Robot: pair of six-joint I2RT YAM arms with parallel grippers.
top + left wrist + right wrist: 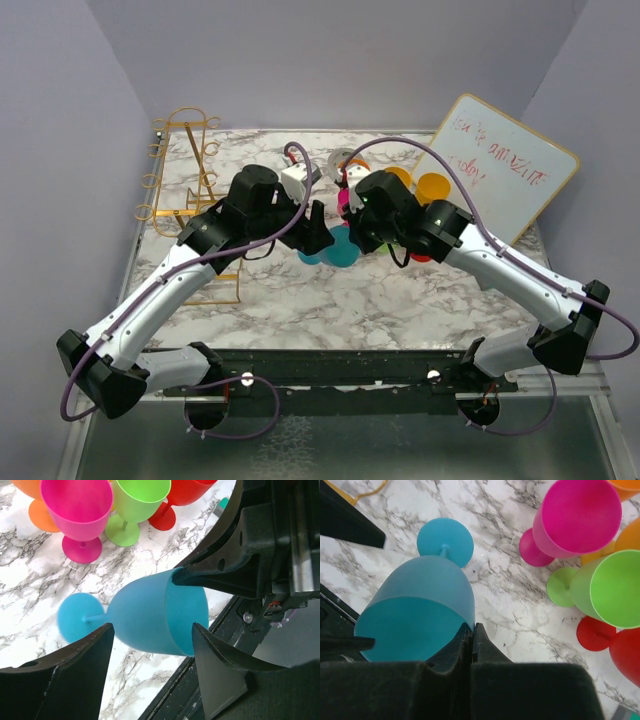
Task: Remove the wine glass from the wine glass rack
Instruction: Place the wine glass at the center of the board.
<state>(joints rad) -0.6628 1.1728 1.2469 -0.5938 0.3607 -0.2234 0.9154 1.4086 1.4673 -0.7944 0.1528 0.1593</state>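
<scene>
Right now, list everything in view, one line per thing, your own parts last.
blue wine glass: one, blue, held up above table centre, off the rack
pink wine glass: one, pink, upright behind the blue one
green wine glass: one, green, upright beside the pink
red wine glass: one, red, upright beside the green
orange wine glasses: at least two, orange, back of the cluster
wine glass rack: one, gold wire, rear left of table
whiteboard: one, white with red writing, leaning at rear right
table: one, grey-veined white marble
left fingers: two, black, open either side of the blue bowl
right fingers: two, black, shut on the blue rim
</scene>
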